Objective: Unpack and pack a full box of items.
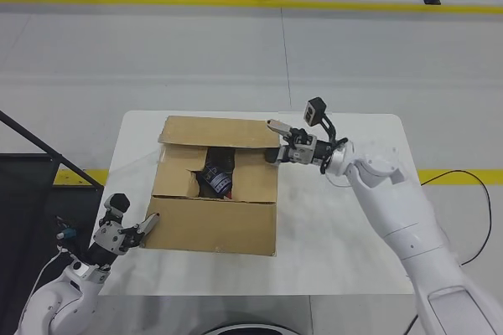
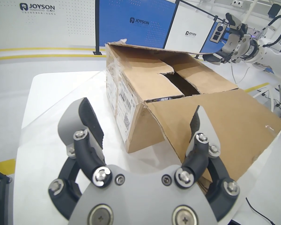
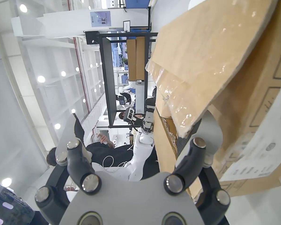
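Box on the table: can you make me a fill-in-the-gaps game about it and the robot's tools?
1. The box is made of brown ____.
2. It stands on a ____ table.
3. The left tool and the right tool are both ____, not shut.
Missing words: cardboard; white; open.

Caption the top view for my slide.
Left gripper and right gripper at opposite corners of a partly opened cardboard box.
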{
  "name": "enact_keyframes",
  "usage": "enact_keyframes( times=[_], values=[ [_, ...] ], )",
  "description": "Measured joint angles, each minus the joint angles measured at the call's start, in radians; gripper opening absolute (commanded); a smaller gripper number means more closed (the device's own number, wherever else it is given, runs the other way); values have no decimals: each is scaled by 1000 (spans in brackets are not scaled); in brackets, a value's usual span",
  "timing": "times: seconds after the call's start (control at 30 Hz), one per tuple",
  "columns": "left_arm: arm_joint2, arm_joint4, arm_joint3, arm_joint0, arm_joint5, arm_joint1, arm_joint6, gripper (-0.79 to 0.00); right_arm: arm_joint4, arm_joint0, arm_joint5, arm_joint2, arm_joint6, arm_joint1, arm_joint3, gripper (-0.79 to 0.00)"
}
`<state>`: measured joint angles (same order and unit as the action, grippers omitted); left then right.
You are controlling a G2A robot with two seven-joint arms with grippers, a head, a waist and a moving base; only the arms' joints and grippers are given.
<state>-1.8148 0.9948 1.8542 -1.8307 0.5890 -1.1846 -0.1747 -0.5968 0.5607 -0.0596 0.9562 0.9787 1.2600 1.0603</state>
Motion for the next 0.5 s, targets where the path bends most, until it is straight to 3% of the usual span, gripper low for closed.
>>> enact_keyframes(
  times=[0.17,0.5],
  values=[
    [1,3,2,-5,-4,0,-4,0,-36,-52,-44,-11,-18,21,-40,0],
    [1,9,-2,-31,-9,-2,-31,0,-5,-191,-158,-71,-215,86,-214,0]
  ],
)
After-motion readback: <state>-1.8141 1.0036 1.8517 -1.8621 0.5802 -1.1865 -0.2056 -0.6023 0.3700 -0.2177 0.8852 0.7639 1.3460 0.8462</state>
